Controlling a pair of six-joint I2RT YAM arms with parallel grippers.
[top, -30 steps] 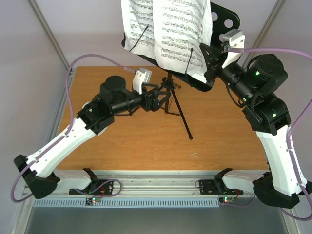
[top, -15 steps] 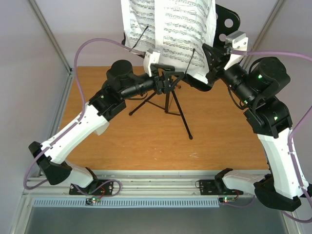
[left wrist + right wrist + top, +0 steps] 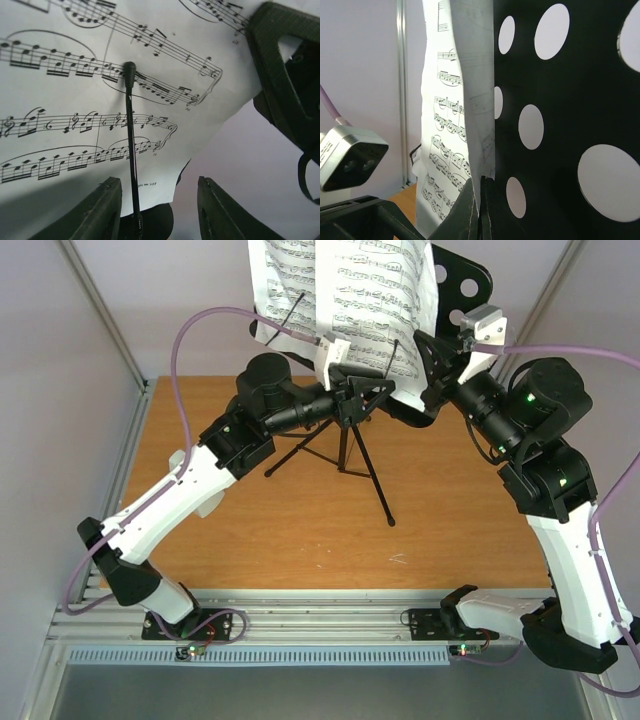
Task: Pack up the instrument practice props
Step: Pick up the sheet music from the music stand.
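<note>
We are stripping the sheet-music pages [image 3: 340,300], up at twelve o'clock on the music stand [image 3: 570,90], with the right gripper [image 3: 481,210] pinching their edge and the left gripper [image 3: 160,210] half-open astride the retaining wire [image 3: 131,150], which next needs swinging clear.

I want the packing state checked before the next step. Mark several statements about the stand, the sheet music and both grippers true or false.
1. The sheet music sits on the desk of the music stand. True.
2. The music stand lies folded flat on the table. False: it stands upright on its tripod legs.
3. The left gripper is open, with a wire page holder between its jaws. True.
4. The right gripper is wide open, well away from the stand. False: its jaws are shut at the desk's edge, right where the page ends.
</note>
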